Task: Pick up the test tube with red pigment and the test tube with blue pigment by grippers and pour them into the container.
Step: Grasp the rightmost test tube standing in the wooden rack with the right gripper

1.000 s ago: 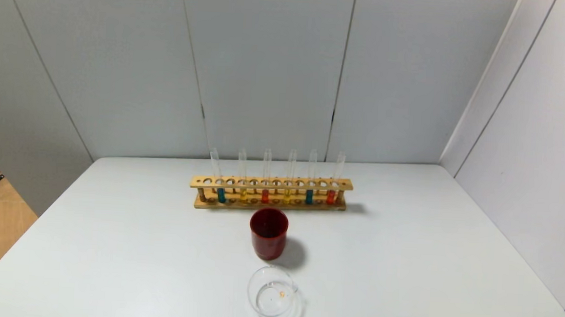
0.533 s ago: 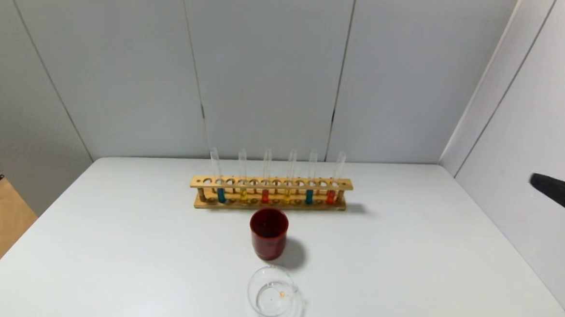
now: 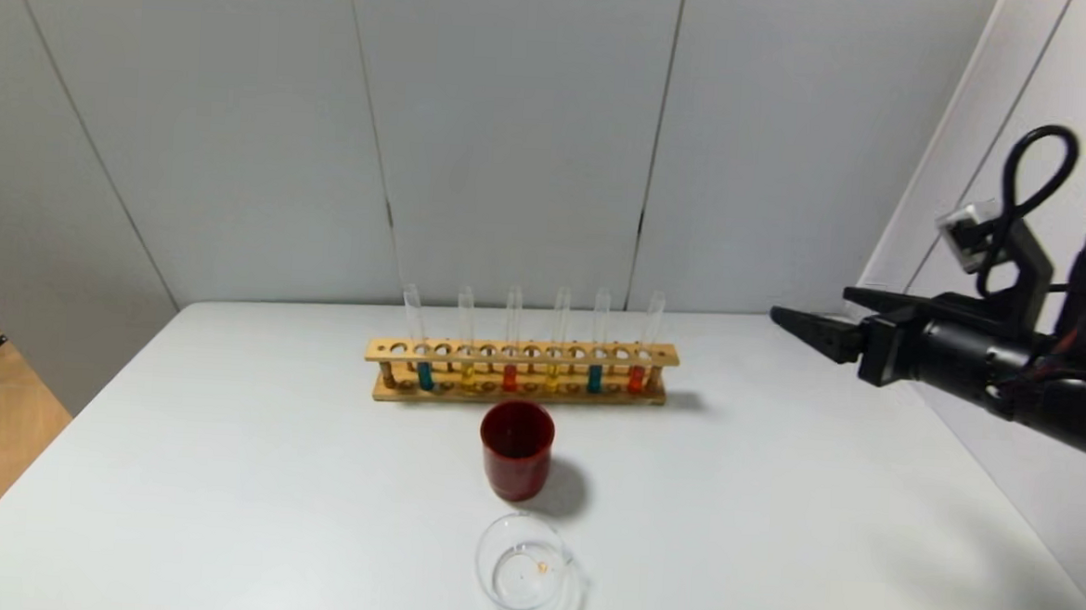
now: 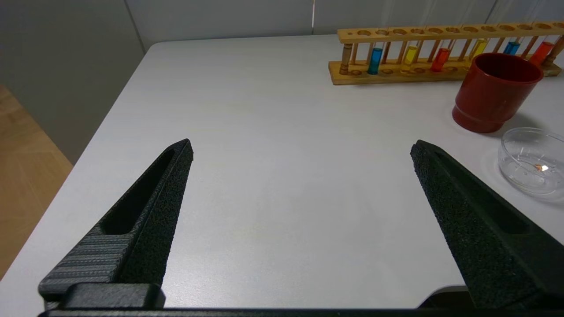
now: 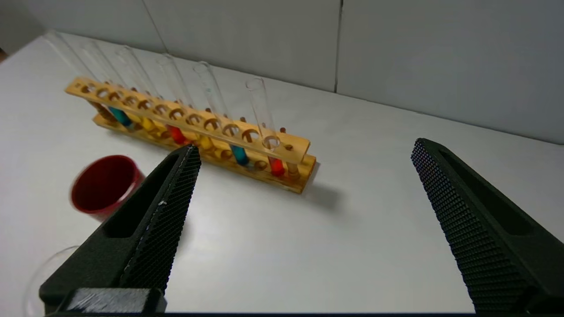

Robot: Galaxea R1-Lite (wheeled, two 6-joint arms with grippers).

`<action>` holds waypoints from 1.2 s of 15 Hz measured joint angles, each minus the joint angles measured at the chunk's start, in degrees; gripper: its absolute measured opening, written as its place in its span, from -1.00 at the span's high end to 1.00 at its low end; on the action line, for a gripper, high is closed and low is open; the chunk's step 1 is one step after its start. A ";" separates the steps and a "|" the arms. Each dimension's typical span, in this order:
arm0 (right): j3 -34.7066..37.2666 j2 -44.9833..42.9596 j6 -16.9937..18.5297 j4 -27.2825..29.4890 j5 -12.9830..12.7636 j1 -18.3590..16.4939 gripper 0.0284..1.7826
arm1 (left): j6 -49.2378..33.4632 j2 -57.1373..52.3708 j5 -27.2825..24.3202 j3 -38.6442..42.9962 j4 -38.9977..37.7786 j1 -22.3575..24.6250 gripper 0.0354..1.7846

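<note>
Wide white table [image 3: 218, 474], nothing lifted yet. R gripper [image 3: 809, 303] up in the air well to the right of the rack [image 3: 522, 351], fingers spread wide, empty, pointing toward the rack's right end. L gripper [image 4: 302, 144] high over the table's left side, also spread wide, empty, well apart from everything. Red cup [image 3: 517, 448] just in front of the rack's middle, container [image 3: 522, 561] nearer the robot, in front of the cup. Red tube [image 3: 636, 377] in the rack's right end slot, blue tube [image 3: 594, 376] next to it; another red and another blue further left, yellow tubes [image 3: 552, 377] between. Risks, by judgement: closely spaced tubes + wide fingers, so could clip a neighbour or tip the light rack on approach; could grab a yellow tube by mistake; thin glass, so may slip or crack if squeezed wrong; cup close to the container, so could get knocked or catch the pour instead.
</note>
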 joint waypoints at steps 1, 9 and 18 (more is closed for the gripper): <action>-0.06 3.83 -0.49 -3.24 0.09 0.68 -0.96 | 0.00 0.00 0.00 0.00 0.00 0.00 -0.96; -6.58 23.10 -3.13 -9.03 0.04 7.47 -0.96 | 0.02 0.00 0.00 0.00 -0.02 0.00 -0.96; -22.10 34.16 -2.58 -8.46 -0.18 8.35 -0.96 | 0.02 0.00 0.00 0.00 0.00 0.00 -0.96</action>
